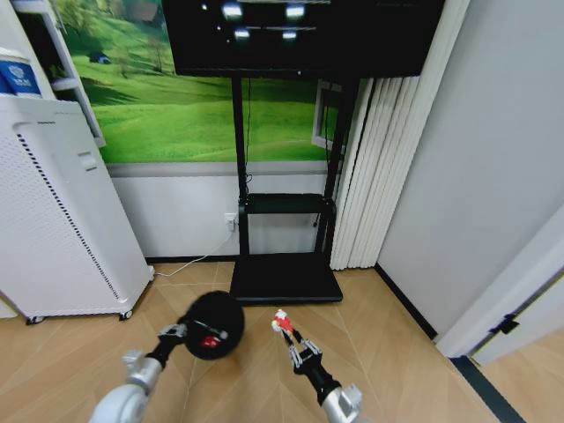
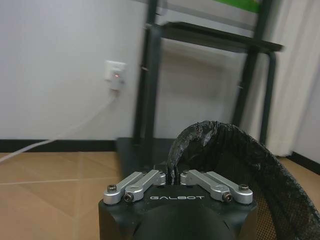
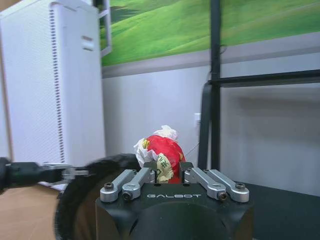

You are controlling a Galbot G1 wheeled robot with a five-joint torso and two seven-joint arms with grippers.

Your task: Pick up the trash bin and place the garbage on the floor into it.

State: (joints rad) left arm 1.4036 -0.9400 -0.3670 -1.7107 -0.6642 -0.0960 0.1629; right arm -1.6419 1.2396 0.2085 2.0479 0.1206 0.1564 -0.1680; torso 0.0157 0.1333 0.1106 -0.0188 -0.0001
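**Trash bin held above the parquet, wrapper held beside it**

Trash bin (image 1: 213, 324), black and mesh-sided, is hanging above the herringbone wood floor (image 1: 388, 352), its mouth tilted toward the head camera. The left gripper (image 1: 181, 331) is clamping the bin's rim, fingers closed on the mesh edge, as the left wrist view confirms (image 2: 172, 178). Something red is lying inside the bin (image 1: 208, 342). The right gripper (image 1: 288, 332) is pinching a crumpled red-and-white wrapper (image 1: 281, 321) between closed fingers, just beside the bin's rim and off the floor; the right wrist view is showing the wrapper (image 3: 161, 154) at the fingertips with the bin's rim (image 3: 80, 190) close by. Behind both, a black TV stand (image 1: 286, 278) is resting its base plate on the floor against a grey wall. A white perforated cabinet (image 1: 62, 220) is standing at the robot's left, white curtains (image 1: 374, 167) at the right. Open floor is lying between cabinet and stand base.
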